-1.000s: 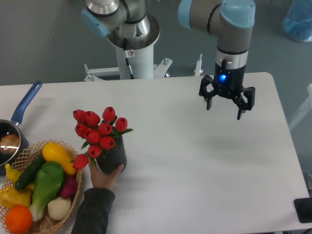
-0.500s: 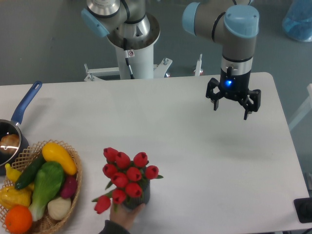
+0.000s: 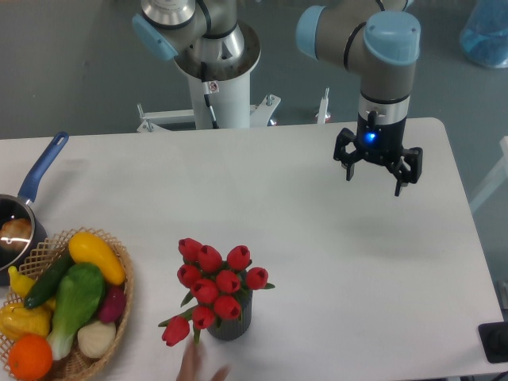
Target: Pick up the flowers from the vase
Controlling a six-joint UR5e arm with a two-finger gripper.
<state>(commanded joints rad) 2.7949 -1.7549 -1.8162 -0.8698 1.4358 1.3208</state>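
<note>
Flowers (image 3: 213,282) seen upright in vase (image 3: 231,321), near front table (image 3: 317,238) edge, beside wicker basket (image 3: 119,313). Blurred hand (image 3: 198,367) just below vase. Gripper (image 3: 378,168) held high, well apart, fingers spread, nothing held. Saucepan (image 3: 20,214) at left edge.

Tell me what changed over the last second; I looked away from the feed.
A person's hand slid the vase with the flowers from beside the wicker basket toward the table's front edge, then let go. The gripper shifted slightly right. Basket and saucepan stayed put.
</note>
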